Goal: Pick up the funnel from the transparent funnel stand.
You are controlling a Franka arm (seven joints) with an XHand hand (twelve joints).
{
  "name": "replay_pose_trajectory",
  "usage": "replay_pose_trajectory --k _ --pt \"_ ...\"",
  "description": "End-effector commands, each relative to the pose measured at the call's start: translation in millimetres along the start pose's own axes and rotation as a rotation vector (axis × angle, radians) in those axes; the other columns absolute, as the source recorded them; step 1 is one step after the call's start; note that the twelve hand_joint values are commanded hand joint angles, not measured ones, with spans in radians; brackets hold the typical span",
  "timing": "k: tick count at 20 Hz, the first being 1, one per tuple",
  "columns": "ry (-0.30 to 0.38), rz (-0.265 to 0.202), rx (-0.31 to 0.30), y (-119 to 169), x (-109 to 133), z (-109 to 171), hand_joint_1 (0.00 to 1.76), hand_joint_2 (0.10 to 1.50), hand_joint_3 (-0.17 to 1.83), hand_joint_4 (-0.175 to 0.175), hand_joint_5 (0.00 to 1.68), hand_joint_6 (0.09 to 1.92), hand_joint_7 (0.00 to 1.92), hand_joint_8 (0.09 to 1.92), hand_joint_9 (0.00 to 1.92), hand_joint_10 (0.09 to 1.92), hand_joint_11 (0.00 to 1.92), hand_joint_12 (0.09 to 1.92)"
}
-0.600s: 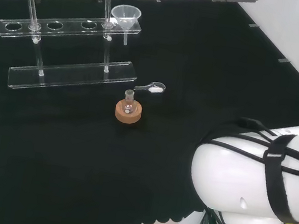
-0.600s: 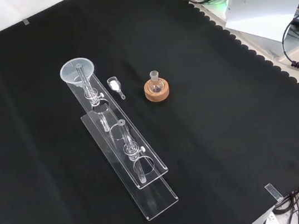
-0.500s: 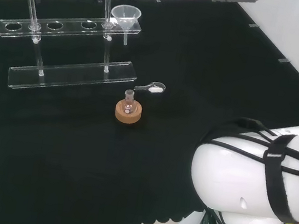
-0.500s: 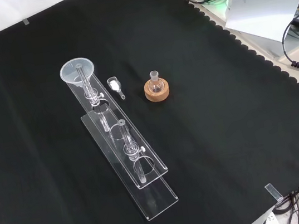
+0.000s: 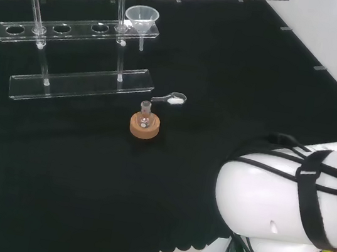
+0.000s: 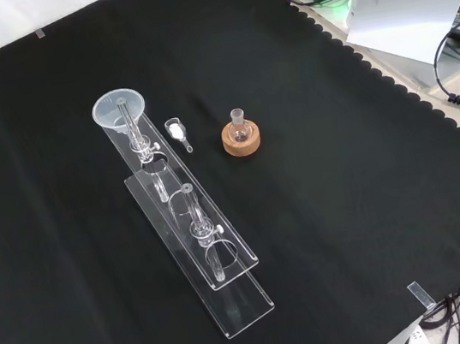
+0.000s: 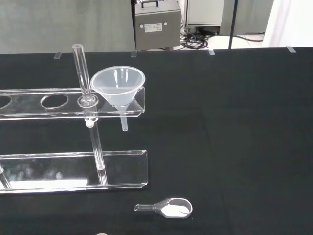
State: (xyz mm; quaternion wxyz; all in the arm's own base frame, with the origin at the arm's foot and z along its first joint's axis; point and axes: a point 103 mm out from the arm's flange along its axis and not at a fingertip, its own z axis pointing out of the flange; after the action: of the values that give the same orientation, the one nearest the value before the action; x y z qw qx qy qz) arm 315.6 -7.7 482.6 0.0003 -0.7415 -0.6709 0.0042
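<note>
Nearest the wrist camera, a small clear scoop (image 7: 166,209) holding white powder is seen on the bench (image 7: 244,147). Beyond it, the funnel (image 7: 118,87) is seated at the end of the transparent funnel stand (image 7: 73,169). The hand's state cannot be told.

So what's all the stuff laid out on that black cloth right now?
funnel: one, clear, sitting in the end hole of the rack's top shelf.
rack: one, clear, two shelves on posts, left of the middle in the head view.
scoop: one, clear with white powder, lying beside the rack's base.
flask: one, small, clear, upright on a ring.
ring: one, cork brown, near the scoop.
cloth: one, black, covering the bench.
arm: one, white, at the head view's right.
</note>
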Motion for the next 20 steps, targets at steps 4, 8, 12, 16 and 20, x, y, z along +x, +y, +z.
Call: replay_pose_trajectory --k 4,8,12,16,20 --pt "-0.004 0.05 0.038 41 -19 22 0.0 1.23 0.37 -0.005 0.19 0.09 0.0 0.26 0.09 0.66 0.0 1.39" --pt "-0.021 0.04 0.047 80 -22 40 0.0 1.23 0.36 -0.009 0.18 0.09 0.0 0.27 0.09 0.66 0.0 1.38" --pt "-0.003 -0.003 0.07 130 -20 70 0.02 1.23 0.32 -0.022 0.19 0.09 0.0 0.31 0.1 0.67 0.0 1.38" --pt "0.026 -0.04 0.084 172 -15 82 0.05 1.22 0.3 -0.03 0.19 0.09 0.0 0.34 0.11 0.67 0.0 1.36" --pt "0.007 -0.061 0.113 199 -13 84 0.06 1.22 0.29 -0.033 0.2 0.09 0.0 0.36 0.12 0.67 0.0 1.35"
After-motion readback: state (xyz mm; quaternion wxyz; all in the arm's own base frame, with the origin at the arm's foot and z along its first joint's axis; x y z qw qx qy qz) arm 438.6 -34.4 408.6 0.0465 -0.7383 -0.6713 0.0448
